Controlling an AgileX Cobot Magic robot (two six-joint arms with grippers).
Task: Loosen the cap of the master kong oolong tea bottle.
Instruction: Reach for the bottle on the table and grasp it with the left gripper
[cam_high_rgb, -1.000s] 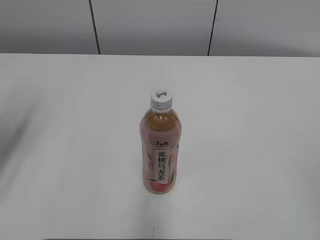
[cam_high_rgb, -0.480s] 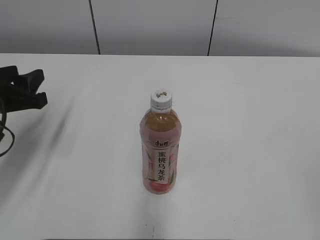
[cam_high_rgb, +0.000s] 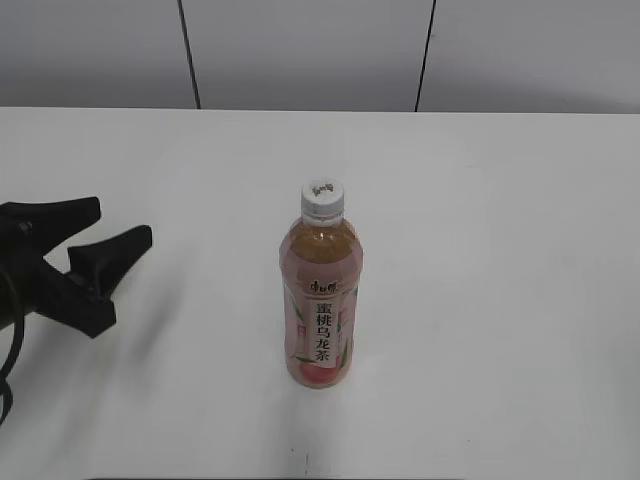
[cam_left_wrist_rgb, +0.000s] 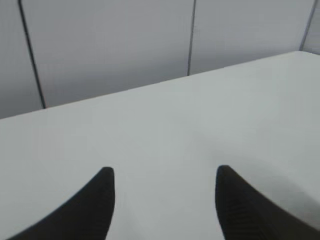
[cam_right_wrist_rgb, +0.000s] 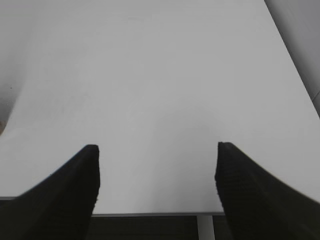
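One bottle (cam_high_rgb: 320, 300) upright, cap (cam_high_rgb: 322, 197) on, L gripper (cam_high_rgb: 112, 228) open, empty, R gripper (cam_right_wrist_rgb: 157, 170) likewise.

Even, soft light washes the white table (cam_high_rgb: 480, 300); faint shadows only, both wrist views slightly blurred, dark fingers (cam_left_wrist_rgb: 90, 210) out of focus.

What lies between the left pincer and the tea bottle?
Nothing: the exterior view shows bare white table between left pincer and bottle.

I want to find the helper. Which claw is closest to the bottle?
The left gripper: it shows beside the bottle; the right gripper faces only bare table.
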